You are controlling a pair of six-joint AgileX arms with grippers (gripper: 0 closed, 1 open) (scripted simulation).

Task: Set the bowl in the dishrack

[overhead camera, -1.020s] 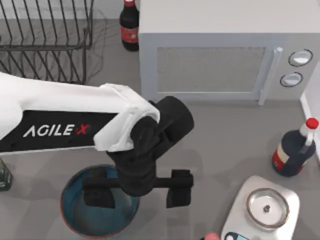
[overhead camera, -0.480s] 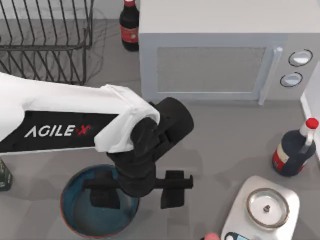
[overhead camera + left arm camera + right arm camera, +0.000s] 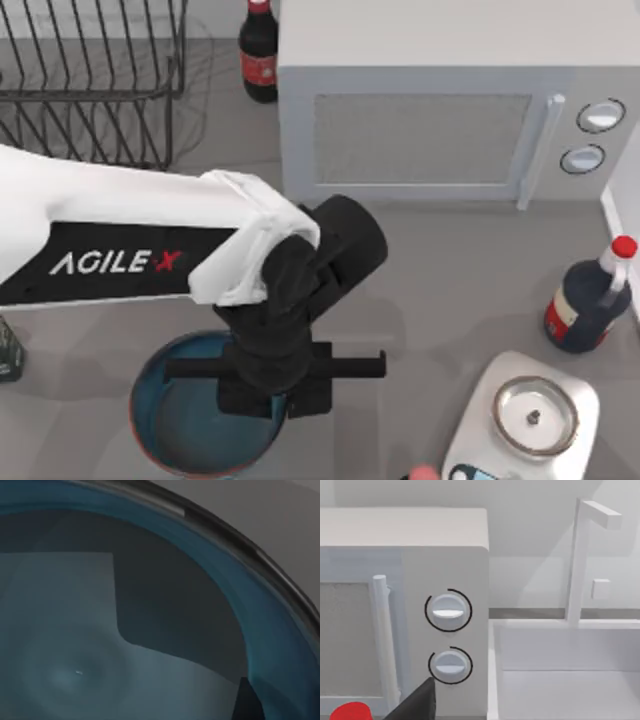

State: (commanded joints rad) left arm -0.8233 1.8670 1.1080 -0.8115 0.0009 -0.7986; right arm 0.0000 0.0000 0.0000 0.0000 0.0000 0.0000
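At the lower left of the top view, the wide, glossy blue round bowl point(image 3: 185, 425) sits on the grey counter point(image 3: 440, 290). My left tool point(image 3: 275, 385) is down at its right rim, fingers pressed together on that rim. The left wrist view looks into the bowl's blue inside point(image 3: 75, 645). The dark wire dishrack point(image 3: 90, 75) stands at the upper left, well apart from the bowl. A white microwave point(image 3: 445, 100) fills the upper middle.
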